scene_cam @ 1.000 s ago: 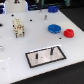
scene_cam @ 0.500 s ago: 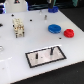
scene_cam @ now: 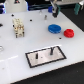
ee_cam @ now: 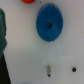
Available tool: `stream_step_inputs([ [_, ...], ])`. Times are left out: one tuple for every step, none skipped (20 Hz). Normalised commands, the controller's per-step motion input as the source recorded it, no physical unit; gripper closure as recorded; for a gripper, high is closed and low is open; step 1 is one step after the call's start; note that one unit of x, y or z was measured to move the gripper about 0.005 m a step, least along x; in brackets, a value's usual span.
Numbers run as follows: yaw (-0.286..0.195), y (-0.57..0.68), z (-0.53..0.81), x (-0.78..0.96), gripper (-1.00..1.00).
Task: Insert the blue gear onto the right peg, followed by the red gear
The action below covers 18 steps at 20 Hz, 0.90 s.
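Blue gear (scene_cam: 54,28) flat on table, just beside red gear (scene_cam: 69,33), well apart from right peg (scene_cam: 51,50) on plate. Gripper (scene_cam: 54,10) hovers above blue gear, towards far edge; drop is nrly straight down. Open/closed: can't tell, too blurry.

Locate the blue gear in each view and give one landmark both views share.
Exterior view: the blue gear lies flat on the white table, toward the exterior view's right, behind the black-bordered plate.
Wrist view: the blue gear fills the middle of the picture.
Shared landmark: the red gear, right beside the blue one.
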Motion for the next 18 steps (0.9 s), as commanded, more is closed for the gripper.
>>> stream_step_inputs([
  [0.0, 0.12, -0.57, -0.25, -1.0],
  [0.0, 0.07, -0.59, -0.28, -1.0],
  [0.0, 0.05, -0.58, -0.28, -1.0],
  [0.0, 0.02, -0.57, -0.29, -1.0],
  [0.0, 0.01, -0.56, -0.3, -1.0],
  [0.0, 0.01, -0.56, -0.31, -1.0],
  [0.0, -0.01, -0.56, -0.32, -1.0],
  [0.0, 0.0, -0.55, -0.32, -1.0],
  [0.0, -0.02, -0.53, -0.33, -1.0],
  [0.0, -0.04, -0.43, -0.31, -1.0],
  [0.0, -0.04, -0.19, -0.2, -1.0],
  [0.0, -0.04, -0.18, -0.11, -1.0],
  [0.0, -0.02, -0.02, -0.06, -1.0],
  [0.0, 0.0, 0.0, -0.03, -1.0],
  [0.0, 0.0, 0.03, -0.13, -1.0],
  [0.0, 0.0, 0.11, -0.29, -1.0],
  [0.0, -0.02, 0.13, -0.38, -1.0],
  [0.0, -0.09, 0.07, -0.45, -1.0],
])
